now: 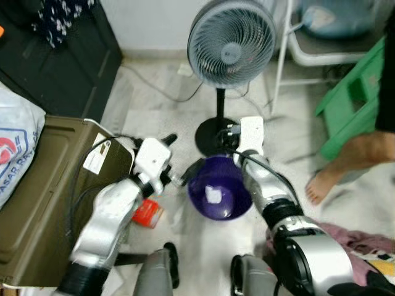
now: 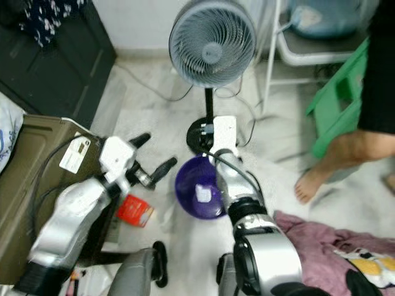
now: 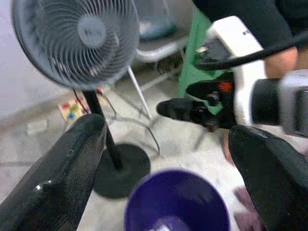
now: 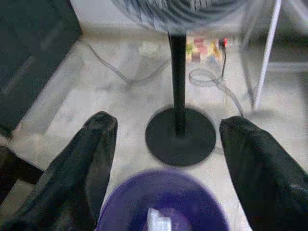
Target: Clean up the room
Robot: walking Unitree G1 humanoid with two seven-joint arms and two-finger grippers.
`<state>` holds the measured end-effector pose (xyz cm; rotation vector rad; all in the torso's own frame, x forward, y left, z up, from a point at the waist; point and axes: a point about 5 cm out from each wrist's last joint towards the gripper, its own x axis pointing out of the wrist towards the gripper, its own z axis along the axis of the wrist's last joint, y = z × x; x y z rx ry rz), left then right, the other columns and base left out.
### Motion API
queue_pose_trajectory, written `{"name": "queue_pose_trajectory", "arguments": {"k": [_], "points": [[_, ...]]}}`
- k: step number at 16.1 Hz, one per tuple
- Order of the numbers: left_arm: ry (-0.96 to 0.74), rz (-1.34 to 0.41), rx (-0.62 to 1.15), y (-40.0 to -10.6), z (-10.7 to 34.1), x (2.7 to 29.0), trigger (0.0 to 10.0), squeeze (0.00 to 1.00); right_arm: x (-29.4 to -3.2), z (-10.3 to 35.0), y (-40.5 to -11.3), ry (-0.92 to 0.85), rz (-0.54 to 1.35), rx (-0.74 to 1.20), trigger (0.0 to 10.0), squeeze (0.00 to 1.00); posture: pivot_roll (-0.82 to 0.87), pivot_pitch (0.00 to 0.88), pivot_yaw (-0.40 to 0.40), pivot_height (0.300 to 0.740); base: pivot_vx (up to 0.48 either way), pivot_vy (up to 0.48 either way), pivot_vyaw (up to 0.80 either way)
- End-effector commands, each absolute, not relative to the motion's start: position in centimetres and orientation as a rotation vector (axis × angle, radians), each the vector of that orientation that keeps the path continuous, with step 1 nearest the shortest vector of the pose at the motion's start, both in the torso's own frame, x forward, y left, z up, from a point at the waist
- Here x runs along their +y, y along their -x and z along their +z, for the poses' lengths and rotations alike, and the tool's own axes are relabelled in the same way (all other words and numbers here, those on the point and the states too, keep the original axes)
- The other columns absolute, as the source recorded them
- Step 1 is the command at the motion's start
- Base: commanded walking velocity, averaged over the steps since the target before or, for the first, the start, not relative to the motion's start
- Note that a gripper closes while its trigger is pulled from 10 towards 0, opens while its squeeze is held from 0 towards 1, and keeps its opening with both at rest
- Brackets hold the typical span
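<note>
Above the purple bucket [image 1: 219, 191], left claw [image 2: 150, 161] and right claw [image 4: 163, 144] both hang spread open.

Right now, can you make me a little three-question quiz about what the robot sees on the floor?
1. True or false: the purple bowl sits on the floor in front of the fan's base.
2. What colour is the small packet on the floor below the left hand? A) red B) yellow C) blue
3. Fill in: both the left hand and the right hand have their fingers ____.

Key: 1 true; 2 A; 3 open.
</note>
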<state>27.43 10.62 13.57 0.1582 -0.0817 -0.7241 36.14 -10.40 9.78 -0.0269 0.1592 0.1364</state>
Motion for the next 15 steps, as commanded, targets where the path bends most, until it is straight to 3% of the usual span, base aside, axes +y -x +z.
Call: {"name": "queue_pose_trajectory", "arguments": {"k": [1, 3, 4, 5, 6, 10, 14, 15], "points": [[-0.161, -0.683, -0.091, -27.8, 13.4, 11.0, 10.0, 0.0, -10.3, 9.7, -35.4, 0.053, 0.184, 0.139, 10.0, 1.0, 0.0, 0.034, 0.05, 0.74, 0.0, 0.0, 0.0], [-0.159, -0.641, -0.128, -28.8, 13.5, 11.2, 10.0, 0.0, -11.8, 10.2, -34.5, 0.078, 0.184, 0.076, 10.0, 1.0, -0.01, 0.0, 0.037, 0.74, 0.0, 0.0, 0.0], [-0.16, -0.606, -0.15, -29.3, 13.6, 11.6, 10.0, 0.0, -12.7, 10.1, -33.6, 0.083, 0.187, 0.07, 10.0, 0.9, -0.02, 0.0, 0.031, 0.74, 0.0, 0.0, 0.0], [-0.153, -0.565, -0.162, -29.6, 13.8, 12.1, 10.0, 0.0, -13.6, 9.7, -32.8, 0.087, 0.18, 0.079, 10.0, 0.27, -0.02, 0.0, 0.031, 0.74, 0.0, 0.0, 0.0], [-0.141, -0.537, -0.164, -29.7, 13.8, 12.4, 10.0, 0.0, -14.0, 9.6, -32.4, 0.111, 0.191, 0.073, 10.0, 0.0, -0.02, 0.0, 0.029, 0.74, 0.0, 0.0, 0.0], [-0.08, -0.396, -0.195, -29.7, 13.6, 14.1, 10.0, 0.0, -16.3, 10.0, -31.3, 0.147, 0.155, 0.061, 10.0, 0.0, -0.01, 0.0, 0.016, 0.74, 0.0, 0.0, 0.0], [-0.087, -0.367, -0.203, -29.8, 13.5, 14.2, 10.0, 0.0, -15.7, 11.2, -31.5, 0.071, 0.183, 0.015, 10.0, 0.0, -0.01, 0.0, 0.017, 0.74, 0.0, 0.0, 0.0], [-0.087, -0.337, -0.203, -30.0, 13.5, 14.5, 10.0, 0.0, -15.8, 11.5, -31.4, 0.119, 0.149, -0.001, 10.0, 0.0, -0.01, 0.0, 0.02, 0.74, 0.0, 0.0, 0.0]]}}
